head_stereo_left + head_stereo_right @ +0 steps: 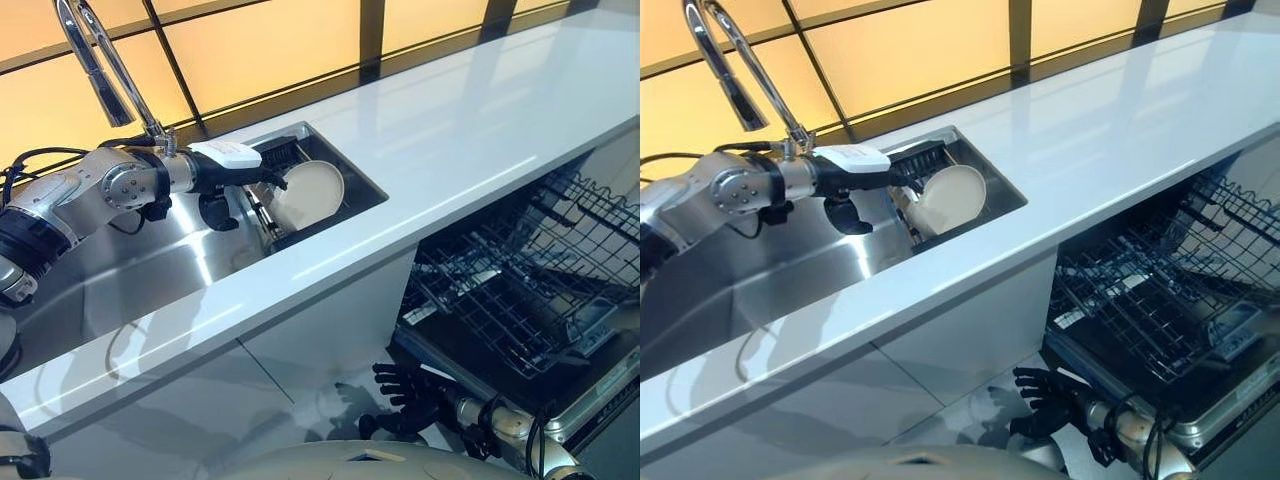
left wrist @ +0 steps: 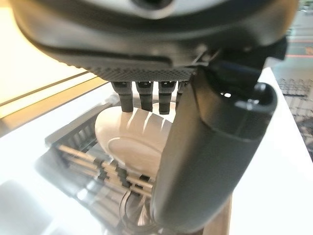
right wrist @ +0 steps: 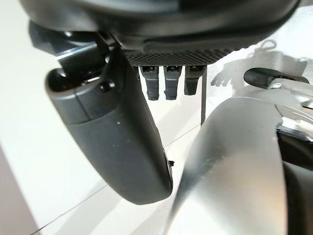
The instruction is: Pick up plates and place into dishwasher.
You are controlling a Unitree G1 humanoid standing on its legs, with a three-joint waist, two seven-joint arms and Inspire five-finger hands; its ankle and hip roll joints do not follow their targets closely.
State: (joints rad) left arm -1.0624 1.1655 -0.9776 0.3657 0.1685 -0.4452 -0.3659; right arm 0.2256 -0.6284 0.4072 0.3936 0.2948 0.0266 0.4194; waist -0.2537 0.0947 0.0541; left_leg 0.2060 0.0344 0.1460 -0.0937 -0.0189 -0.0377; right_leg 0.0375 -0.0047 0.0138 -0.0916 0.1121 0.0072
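Right hand (image 1: 405, 395) hangs low by the open dishwasher (image 1: 520, 300), fingers spread, idle. Left hand (image 1: 235, 170) reaches the plate (image 1: 308, 192) standing in the sink rack (image 1: 275, 225), fingers straight at its rim, not clamped. Best: thumb behind, pinch rim, lift straight up.
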